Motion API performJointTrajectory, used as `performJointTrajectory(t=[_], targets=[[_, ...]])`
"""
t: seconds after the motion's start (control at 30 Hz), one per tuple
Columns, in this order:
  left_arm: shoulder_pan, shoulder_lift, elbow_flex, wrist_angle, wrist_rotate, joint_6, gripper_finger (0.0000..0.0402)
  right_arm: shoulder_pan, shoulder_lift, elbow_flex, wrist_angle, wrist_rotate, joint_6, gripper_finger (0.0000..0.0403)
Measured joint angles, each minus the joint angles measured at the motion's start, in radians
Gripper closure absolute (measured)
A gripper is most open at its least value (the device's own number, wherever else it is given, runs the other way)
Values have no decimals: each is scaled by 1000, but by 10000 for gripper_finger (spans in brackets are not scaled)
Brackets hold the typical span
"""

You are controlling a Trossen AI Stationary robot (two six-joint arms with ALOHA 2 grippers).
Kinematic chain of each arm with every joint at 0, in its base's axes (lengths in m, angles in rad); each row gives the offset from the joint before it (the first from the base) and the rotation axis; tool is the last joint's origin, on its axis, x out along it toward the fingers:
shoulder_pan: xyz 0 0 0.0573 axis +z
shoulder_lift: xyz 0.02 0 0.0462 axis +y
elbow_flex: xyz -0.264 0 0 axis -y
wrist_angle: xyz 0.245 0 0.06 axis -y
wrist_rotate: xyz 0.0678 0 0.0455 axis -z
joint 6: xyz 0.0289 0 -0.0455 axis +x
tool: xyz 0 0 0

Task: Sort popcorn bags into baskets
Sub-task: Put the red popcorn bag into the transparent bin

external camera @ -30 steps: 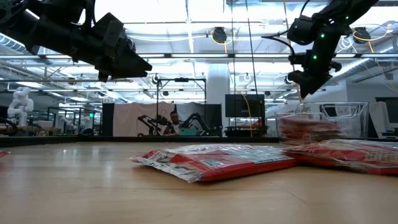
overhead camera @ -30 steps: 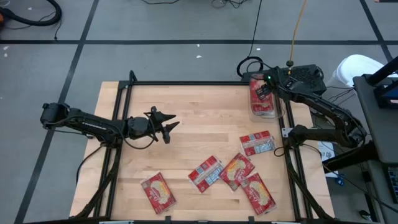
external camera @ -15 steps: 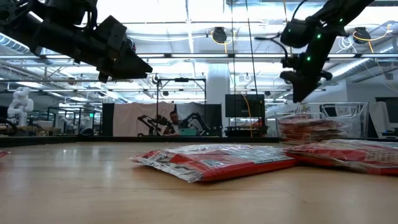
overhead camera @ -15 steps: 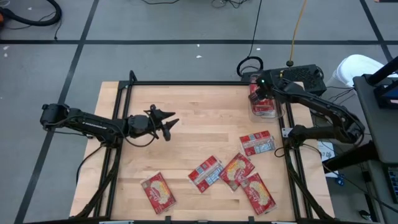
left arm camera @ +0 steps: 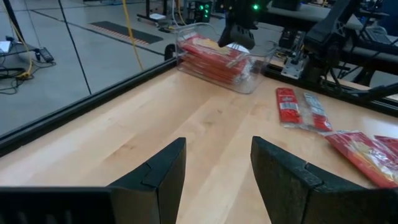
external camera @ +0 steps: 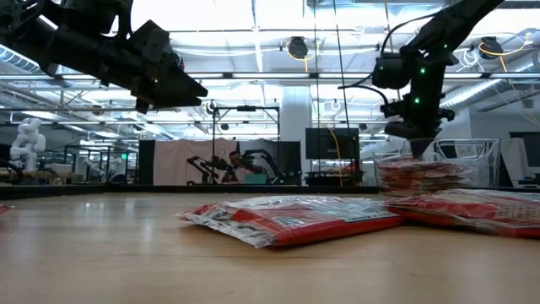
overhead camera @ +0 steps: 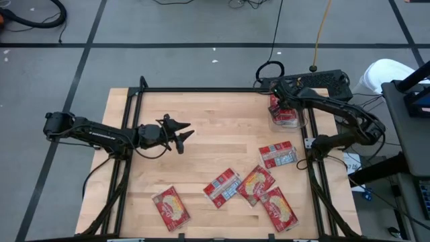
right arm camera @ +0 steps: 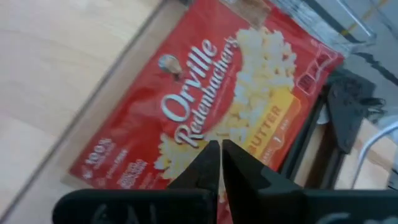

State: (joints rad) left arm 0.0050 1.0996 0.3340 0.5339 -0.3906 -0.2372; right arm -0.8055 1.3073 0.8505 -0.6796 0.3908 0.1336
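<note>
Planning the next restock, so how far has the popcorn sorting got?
Done: several flat red popcorn packets lie stacked in the clear plastic tub at the table's far right corner. In hand: the right gripper, fingers shut, pinches the top packet there. Left: five red packets lie on the wooden table. The left gripper hovers open over the table's left-centre.

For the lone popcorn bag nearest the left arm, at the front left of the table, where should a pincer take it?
The front-left popcorn bag lies flat and apart from the others, angled on the table. I would come straight down with the open left pincer and pinch one short end edge; nothing crowds it.
</note>
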Motion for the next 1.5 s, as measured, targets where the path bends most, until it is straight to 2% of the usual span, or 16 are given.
performJointTrajectory(t=[0.17, 0.33, 0.47, 0.6, 0.77, 0.83, 0.97, 1.1, 1.3, 1.5], targets=[[-8, 0, 0, 0, 6, -3, 218, 0, 29, 0, -38, 12, 11, 390], [-36, 0, 0, 0, 8, -10, 218, -1, 39, -19, -73, 131, 21, 390], [-67, 0, 0, 0, 8, -16, 218, -5, 25, -48, -62, 184, 35, 390], [-93, 0, 0, 0, 8, -35, 218, 4, -30, -51, -59, 184, 76, 390], [-128, 0, 0, 1, 8, -53, 218, 85, -178, -51, -55, 135, 131, 390], [-140, 0, 0, 1, 7, -54, 218, 129, -244, -51, -54, 102, 150, 390], [-154, 0, 0, 1, 0, -50, 218, 236, -347, -51, -49, -29, 204, 390], [-157, 0, 0, 2, -3, -50, 218, 399, -402, -99, 43, -106, 271, 390], [-158, 0, 0, 1, -3, -82, 218, 692, -396, -272, 386, -102, 321, 390], [-202, 0, 0, -2, -4, -121, 218, 937, -273, -423, 815, 13, 325, 390]])
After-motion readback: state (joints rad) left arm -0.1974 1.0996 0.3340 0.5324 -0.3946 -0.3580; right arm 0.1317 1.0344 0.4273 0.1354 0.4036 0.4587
